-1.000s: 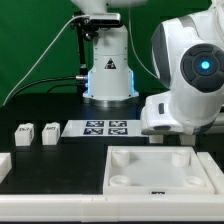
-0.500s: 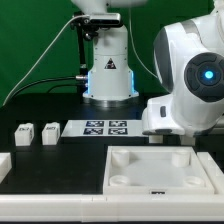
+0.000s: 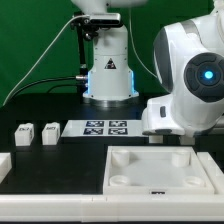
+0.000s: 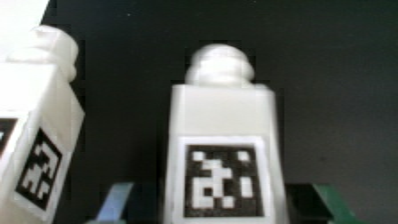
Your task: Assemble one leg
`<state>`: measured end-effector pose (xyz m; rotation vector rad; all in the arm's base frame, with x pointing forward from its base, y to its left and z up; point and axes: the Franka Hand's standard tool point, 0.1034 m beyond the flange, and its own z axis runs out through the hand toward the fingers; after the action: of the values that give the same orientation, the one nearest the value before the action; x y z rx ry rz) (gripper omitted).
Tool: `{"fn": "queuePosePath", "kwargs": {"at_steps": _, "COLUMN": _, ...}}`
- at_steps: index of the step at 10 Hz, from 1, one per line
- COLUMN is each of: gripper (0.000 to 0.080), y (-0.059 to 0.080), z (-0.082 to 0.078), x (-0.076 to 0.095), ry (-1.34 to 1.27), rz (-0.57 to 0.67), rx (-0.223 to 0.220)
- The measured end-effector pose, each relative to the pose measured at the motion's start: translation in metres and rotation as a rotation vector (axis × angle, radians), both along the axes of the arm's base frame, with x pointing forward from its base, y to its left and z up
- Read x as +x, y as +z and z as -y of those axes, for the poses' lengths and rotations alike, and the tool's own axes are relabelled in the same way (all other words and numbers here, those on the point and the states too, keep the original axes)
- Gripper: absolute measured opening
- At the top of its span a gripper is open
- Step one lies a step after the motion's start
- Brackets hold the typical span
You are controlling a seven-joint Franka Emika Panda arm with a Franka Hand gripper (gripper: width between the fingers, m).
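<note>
In the wrist view a white leg [image 4: 221, 130] with a black-and-white tag on its face lies between my fingertips. My gripper [image 4: 221, 205] is open, with the dark finger pads close to the leg on each side. A second leg [image 4: 39, 120] lies close beside it. In the exterior view the arm's body [image 3: 190, 85] hides the gripper and all but the lower ends of these legs. Two more legs [image 3: 24, 133] [image 3: 50, 132] stand at the exterior view's left.
The marker board [image 3: 105, 128] lies in the middle of the table. The large flat white piece with recessed pockets [image 3: 165, 170] lies at the front. Another white part [image 3: 4, 165] shows at the left edge. The robot's base [image 3: 108, 75] stands behind.
The arm's body moved slightly down and to the exterior view's right early on, then held still. The legs on the left have not moved.
</note>
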<state>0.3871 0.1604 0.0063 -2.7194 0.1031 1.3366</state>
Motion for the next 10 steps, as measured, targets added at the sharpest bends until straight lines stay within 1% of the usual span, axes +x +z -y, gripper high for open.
{"fn": "queuePosePath", "kwargs": {"at_steps": 3, "gripper": 0.0288, "y": 0.000, "z": 0.000, "x": 0.000, "ry": 0.000, "rz": 0.001, "rx": 0.000}}
{"fn": "queuePosePath", "kwargs": {"at_steps": 4, "gripper": 0.0288, "y": 0.004, "z": 0.001, "x": 0.001, "ry": 0.002, "rz": 0.001, "rx": 0.002}}
{"fn": "queuePosePath", "kwargs": {"at_steps": 5, "gripper": 0.0288, "y": 0.018, "z": 0.005, "x": 0.004, "ry": 0.007, "rz": -0.008, "rx": 0.008}}
{"fn": "queuePosePath", "kwargs": {"at_steps": 7, "gripper": 0.0290, "y": 0.063, "z": 0.017, "x": 0.016, "ry": 0.000, "rz": -0.004, "rx": 0.010}}
{"fn": "queuePosePath", "kwargs": {"at_steps": 8, "gripper": 0.0290, "y": 0.070, "z": 0.019, "x": 0.022, "ry": -0.005, "rz": 0.026, "rx": 0.009}}
{"fn": "queuePosePath", "kwargs": {"at_steps": 9, "gripper": 0.0290, "y": 0.067, "z": 0.018, "x": 0.022, "ry": -0.007, "rz": 0.044, "rx": 0.007}}
{"fn": "queuePosePath", "kwargs": {"at_steps": 10, "gripper": 0.0290, "y": 0.066, "z": 0.018, "x": 0.020, "ry": -0.007, "rz": 0.037, "rx": 0.007}}
